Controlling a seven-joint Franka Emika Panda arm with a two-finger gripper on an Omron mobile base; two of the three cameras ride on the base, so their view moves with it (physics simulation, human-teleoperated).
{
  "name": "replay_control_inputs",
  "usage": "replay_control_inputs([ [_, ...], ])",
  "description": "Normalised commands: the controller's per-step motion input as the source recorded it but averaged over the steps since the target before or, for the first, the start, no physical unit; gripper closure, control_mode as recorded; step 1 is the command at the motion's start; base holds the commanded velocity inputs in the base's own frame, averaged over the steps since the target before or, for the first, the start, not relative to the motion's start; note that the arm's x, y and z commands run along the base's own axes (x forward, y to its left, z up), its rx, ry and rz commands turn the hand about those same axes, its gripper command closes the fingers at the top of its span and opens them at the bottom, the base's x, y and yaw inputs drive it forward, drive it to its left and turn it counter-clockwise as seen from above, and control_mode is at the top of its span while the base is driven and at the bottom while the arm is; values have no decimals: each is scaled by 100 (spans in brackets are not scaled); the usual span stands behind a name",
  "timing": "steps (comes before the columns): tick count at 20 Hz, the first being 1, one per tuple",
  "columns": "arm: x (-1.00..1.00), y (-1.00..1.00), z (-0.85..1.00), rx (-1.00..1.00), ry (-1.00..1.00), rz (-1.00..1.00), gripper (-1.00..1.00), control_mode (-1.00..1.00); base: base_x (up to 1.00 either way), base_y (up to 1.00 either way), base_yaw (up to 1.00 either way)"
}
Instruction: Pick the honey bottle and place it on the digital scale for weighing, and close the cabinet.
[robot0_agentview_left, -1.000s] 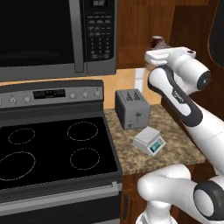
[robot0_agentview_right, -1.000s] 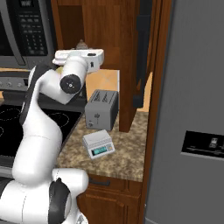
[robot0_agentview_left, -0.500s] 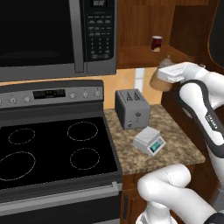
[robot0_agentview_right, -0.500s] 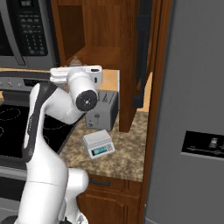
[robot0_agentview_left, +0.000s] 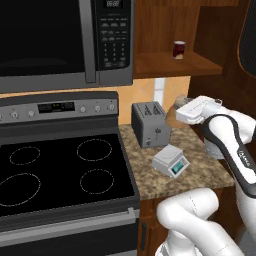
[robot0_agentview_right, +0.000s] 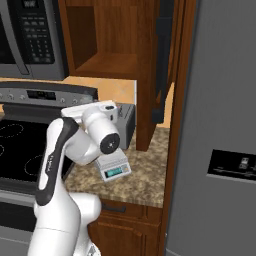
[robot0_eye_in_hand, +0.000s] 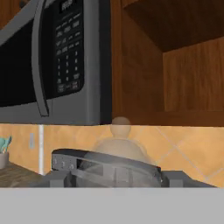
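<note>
The desk (robot0_agentview_left: 200, 172) is a speckled brown granite slab set between a black glass cooktop (robot0_agentview_left: 60, 167) on its left and a tall grey refrigerator (robot0_agentview_right: 220, 125) on its right, with an orange tiled wall behind. A dark grey toaster (robot0_agentview_left: 150, 123) stands toward the desk's back left corner. The digital scale (robot0_agentview_left: 170, 161) lies just in front of it, nearer the front edge, its teal display turned to the front right; nothing rests on its plate.

Above the cooktop hangs a black-and-steel microwave (robot0_agentview_left: 65, 40). To its right the cabinet (robot0_agentview_left: 170, 62) stands open, its dark-panelled door (robot0_agentview_right: 162, 55) swung out over the desk. A small dark red jar (robot0_agentview_left: 178, 49) sits on the inner shelf.

The honey bottle (robot0_eye_in_hand: 120, 146) shows in the hand view between the fingers of the pincer (robot0_agentview_left: 181, 107), its pale cap up, against the tiled wall at the back of the desk. In the left base view a sliver of it (robot0_agentview_left: 179, 103) peeks out behind the white hand, right of the toaster. The fingers are closed on it.
</note>
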Motion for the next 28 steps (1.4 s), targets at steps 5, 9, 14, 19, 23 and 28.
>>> replay_control_inputs([
  [5, 15, 0, -69, -5, 1, 9, 100, -100, 0, 0, 0],
  [9, 14, -1, -41, -1, 17, 12, 100, -100, 0, 0, 0],
  [14, 24, -7, -35, -2, 11, 7, 100, -100, 0, 0, 0],
  [19, 15, -24, -28, -1, 5, 6, 100, -100, 0, 0, 0],
  [23, 14, -15, -46, -1, 0, 2, 100, -100, 0, 0, 0],
  [28, 17, 0, -46, -2, 0, 0, 100, -100, 0, 0, 0],
])
